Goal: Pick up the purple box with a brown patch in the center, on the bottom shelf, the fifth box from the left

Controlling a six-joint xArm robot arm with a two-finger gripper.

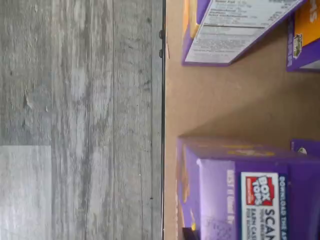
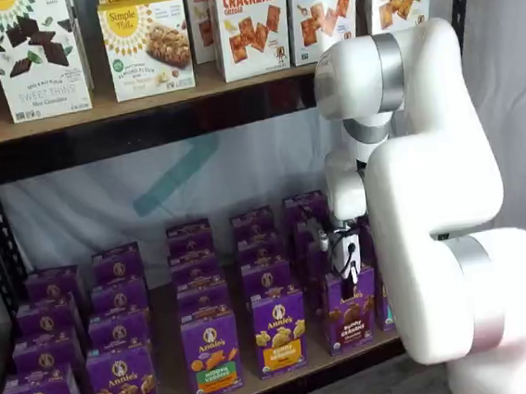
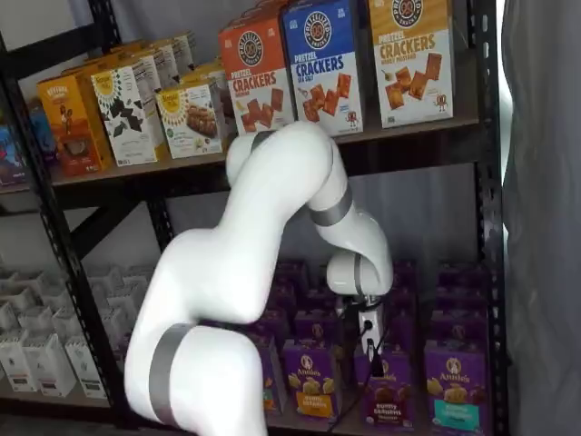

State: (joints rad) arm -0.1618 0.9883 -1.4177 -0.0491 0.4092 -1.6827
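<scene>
1 purple box (image 2: pixel 350 308), fingers (image 2: pixel 350 280) closed on it

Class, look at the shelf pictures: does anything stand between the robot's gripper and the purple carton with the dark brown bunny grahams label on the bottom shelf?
Nothing visible does. The white gripper with black fingers sits directly at the top of the purple box, at the front of the tan wooden bottom shelf, apparently closed on it.

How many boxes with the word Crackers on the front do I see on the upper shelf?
3, side by side on the upper shelf: an orange box, a blue box, then a yellow box. Others may be hidden behind them.
</scene>
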